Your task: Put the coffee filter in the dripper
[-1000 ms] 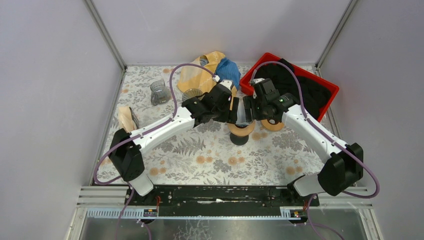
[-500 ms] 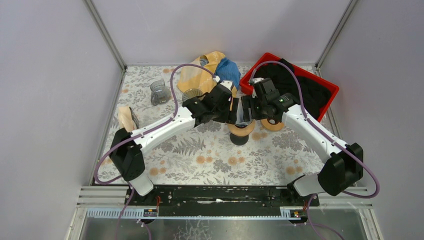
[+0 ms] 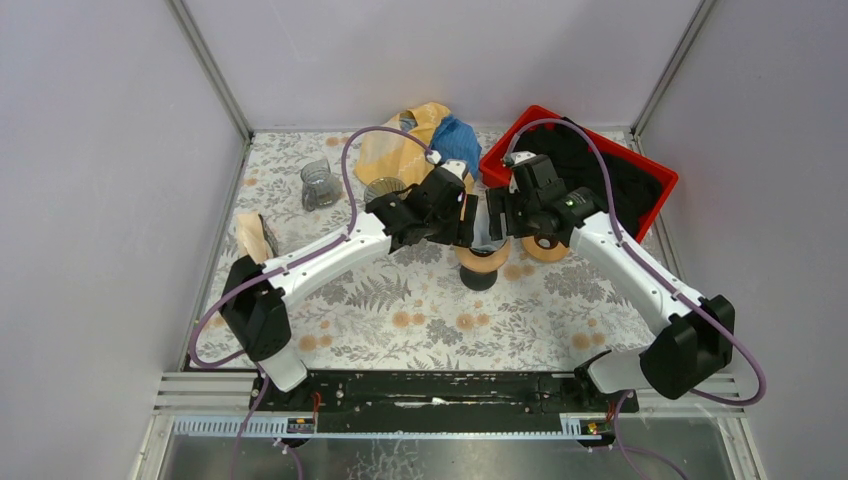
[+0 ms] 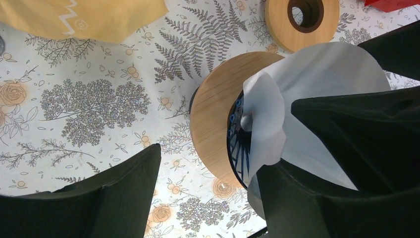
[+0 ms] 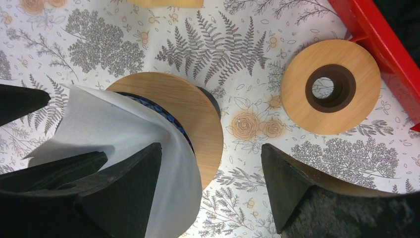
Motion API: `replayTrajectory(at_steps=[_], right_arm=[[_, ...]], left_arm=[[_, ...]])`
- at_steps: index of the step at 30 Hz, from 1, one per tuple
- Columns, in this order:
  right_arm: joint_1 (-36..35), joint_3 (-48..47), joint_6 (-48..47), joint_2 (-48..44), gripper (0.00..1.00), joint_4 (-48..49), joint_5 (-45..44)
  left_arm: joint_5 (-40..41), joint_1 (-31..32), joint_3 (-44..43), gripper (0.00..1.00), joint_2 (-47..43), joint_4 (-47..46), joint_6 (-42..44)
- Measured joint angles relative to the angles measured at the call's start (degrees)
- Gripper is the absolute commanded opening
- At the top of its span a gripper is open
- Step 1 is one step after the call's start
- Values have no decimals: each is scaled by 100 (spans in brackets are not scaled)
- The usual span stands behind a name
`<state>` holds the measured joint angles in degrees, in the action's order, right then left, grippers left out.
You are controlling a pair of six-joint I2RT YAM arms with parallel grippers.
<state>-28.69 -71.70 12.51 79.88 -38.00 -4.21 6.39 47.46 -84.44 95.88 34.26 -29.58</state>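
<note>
Filter paper, white and cone-shaped, hangs partly opened right above the dripper, which stands on the floral worktop between the two arms. Its lower end dips into the dripper's mouth, where dark ribs show inside the wooden collar. The upper part is spread sideways and is not seated.

The left tool is spread wide. One of its fingers is clear of the paper to the left of the dripper, and the other lies against the paper's lower edge.

The right tool is also spread wide. One of its fingers touches the outer fold of the filter, and the other hangs over bare worktop. Neither tool pinches the paper between its own fingers. The wrist views do not show whether the paper is caught between a finger of one arm and a finger of the other.

A second wooden ring lies flat just beside the dripper, near the red tray, which holds a black cloth. A yellow bag and a blue item lie at the back, and a small glass vessel stands well apart on the left.
</note>
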Motion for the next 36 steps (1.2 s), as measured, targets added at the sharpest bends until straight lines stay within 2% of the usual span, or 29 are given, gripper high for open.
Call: replayTrajectory(at_steps=[16,24,36], right_arm=[[111,420,127,-96,80,260,-17],[125,420,129,-101,80,271,52],[133,420,129,-184,79,275,92]], left_arm=[[157,-2,0,76,39,0,13],[155,-2,2,88,24,-7,-31],[-273,-212,7,89,-133,-236,-44]])
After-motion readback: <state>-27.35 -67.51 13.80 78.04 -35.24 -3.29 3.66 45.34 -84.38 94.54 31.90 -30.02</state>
